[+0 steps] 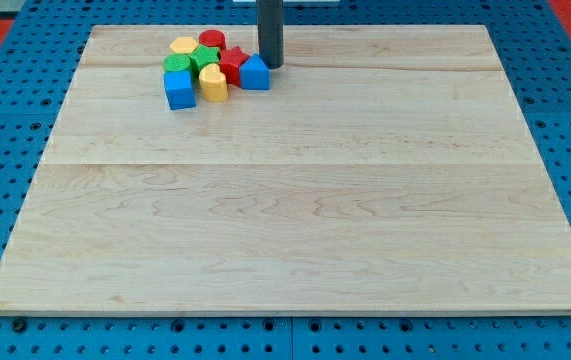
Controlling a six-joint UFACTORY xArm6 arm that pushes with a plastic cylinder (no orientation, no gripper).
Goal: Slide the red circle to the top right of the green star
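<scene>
Red circle (212,40) sits left of my tip (270,66).

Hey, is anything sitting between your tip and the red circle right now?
Yes. My tip is at the cluster's right edge, beside the blue block. The red circle lies up and to the view's left, and the red star sits roughly between them. The green star is just below the circle.
</scene>
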